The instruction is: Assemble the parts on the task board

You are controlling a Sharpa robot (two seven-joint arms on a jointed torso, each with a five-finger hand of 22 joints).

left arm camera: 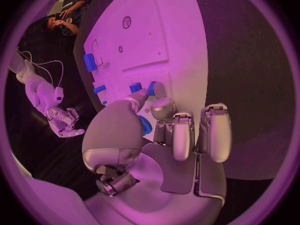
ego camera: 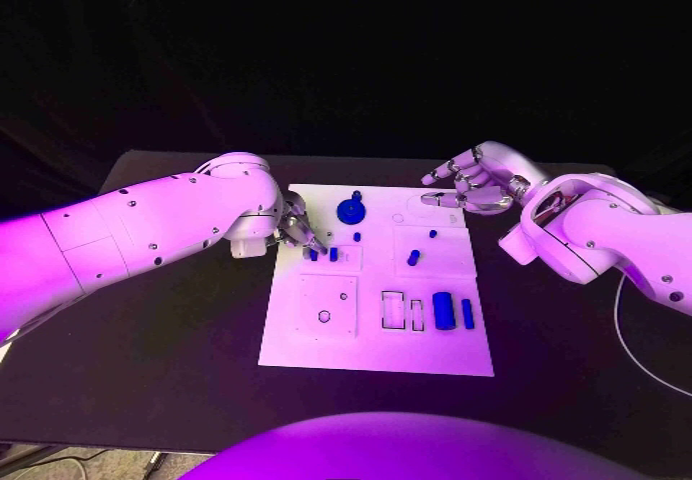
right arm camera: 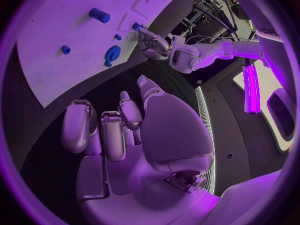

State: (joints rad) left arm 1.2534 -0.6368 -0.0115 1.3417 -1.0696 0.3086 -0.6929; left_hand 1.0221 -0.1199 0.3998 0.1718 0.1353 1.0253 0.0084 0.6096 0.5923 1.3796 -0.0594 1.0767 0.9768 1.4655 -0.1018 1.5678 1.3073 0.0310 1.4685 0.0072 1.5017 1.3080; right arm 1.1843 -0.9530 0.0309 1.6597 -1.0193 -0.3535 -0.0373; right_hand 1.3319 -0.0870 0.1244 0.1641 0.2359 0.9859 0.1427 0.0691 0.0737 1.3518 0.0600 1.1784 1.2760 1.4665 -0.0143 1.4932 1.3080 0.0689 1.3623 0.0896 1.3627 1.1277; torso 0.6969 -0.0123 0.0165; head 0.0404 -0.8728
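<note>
The left hand (ego camera: 293, 228) is down at the left edge of the task board (ego camera: 378, 340), its fingertips (left arm camera: 152, 91) touching a pair of small blue parts (ego camera: 322, 254) near that edge; the left wrist view shows a fingertip against one blue piece, but whether it is pinched or only pressed I cannot tell. The right hand (ego camera: 472, 183) hovers over the board's far right corner, fingers loosely curled and apart, holding nothing. Outward from the left hand, a round blue part with a knob (ego camera: 353, 211) sits near the far edge, two small blue pieces (ego camera: 414, 257) stand in the middle right panel, and two longer blue blocks (ego camera: 451, 311) lie at the near right. Beside them a rectangular slot (ego camera: 392, 309) looks unfilled, and the near left panel (ego camera: 329, 303) shows only small holes. My judgement is that the work is partly done: several parts look seated, the pair under the left hand is being dealt with, and at least one recess remains. The board lies mid-desk (ego camera: 159, 360).
</note>
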